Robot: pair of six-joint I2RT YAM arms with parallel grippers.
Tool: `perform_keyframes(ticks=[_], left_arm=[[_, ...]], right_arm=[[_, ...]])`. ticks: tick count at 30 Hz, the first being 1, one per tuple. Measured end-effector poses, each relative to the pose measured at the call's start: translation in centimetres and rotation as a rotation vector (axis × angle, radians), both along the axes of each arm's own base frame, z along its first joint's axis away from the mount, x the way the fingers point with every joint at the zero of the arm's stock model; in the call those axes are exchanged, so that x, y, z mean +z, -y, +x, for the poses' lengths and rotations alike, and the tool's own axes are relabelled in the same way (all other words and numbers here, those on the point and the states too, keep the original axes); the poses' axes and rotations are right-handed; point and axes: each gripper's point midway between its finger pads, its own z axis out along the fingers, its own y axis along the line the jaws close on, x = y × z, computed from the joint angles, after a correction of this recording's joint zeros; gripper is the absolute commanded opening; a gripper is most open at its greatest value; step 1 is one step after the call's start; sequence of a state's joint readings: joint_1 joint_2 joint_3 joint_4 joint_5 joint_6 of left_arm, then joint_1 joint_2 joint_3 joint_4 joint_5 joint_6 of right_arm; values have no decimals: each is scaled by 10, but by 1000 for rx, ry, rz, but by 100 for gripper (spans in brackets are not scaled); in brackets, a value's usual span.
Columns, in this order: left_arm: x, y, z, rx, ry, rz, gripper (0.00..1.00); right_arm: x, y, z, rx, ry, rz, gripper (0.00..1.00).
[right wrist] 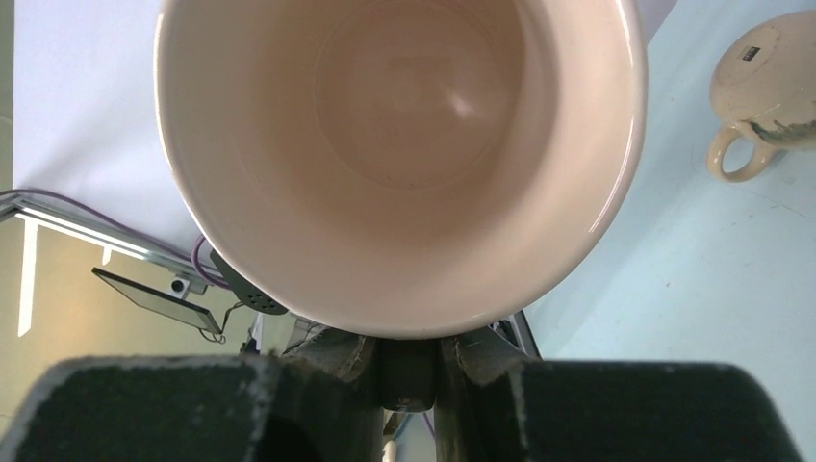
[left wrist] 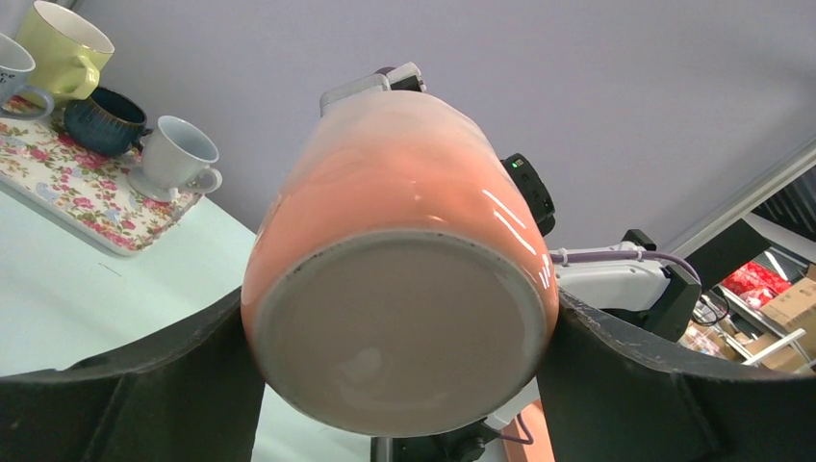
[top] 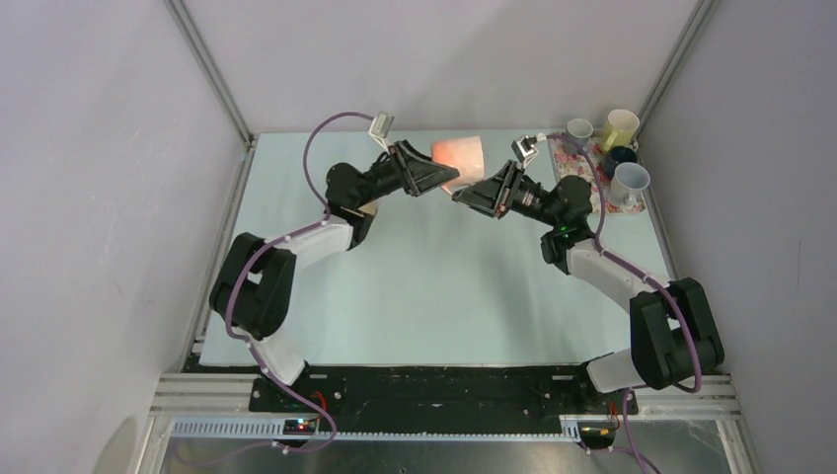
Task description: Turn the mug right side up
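- Jaws of the left gripper (top: 439, 178) stand wide, clasping the peach mug (left wrist: 399, 289) round its body. Both black fingers (left wrist: 144, 385) press its sides near the base.
- Peach mug hangs over the far middle of the table (top: 415, 286), between the two grippers and tipped on its side. Its unglazed base faces the left wrist camera and its open mouth faces the right one.
- Right gripper (right wrist: 409, 361) has its jaws narrow, pinched on the mug's handle.
- Cream cup (right wrist: 765, 82) sits on the table well apart, showing its base and handle.
- Floral tray (left wrist: 67, 197) at the far right corner carries four cups (top: 630, 181).
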State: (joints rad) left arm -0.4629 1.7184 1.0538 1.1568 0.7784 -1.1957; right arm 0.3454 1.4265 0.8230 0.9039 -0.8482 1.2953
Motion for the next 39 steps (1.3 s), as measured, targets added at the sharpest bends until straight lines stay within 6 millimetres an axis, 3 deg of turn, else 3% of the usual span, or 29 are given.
perform_keyframes(ticks=[3, 8, 12, 15, 27, 39], left_arm=[[-1, 1, -1, -4, 1, 1, 39], [0, 2, -2, -8, 6, -1, 58], [0, 2, -2, -10, 8, 0, 84], [0, 2, -3, -12, 10, 1, 97], [1, 2, -6, -25, 5, -5, 99], [-13, 11, -10, -56, -44, 43, 98]], right_arm=[[-1, 1, -1, 2, 1, -7, 0], [0, 2, -2, 4, 9, -11, 0], [0, 3, -2, 6, 14, -13, 0], [0, 3, -3, 8, 18, -15, 0], [-2, 3, -6, 16, 73, -37, 0], [-10, 5, -5, 0, 102, -82, 0]])
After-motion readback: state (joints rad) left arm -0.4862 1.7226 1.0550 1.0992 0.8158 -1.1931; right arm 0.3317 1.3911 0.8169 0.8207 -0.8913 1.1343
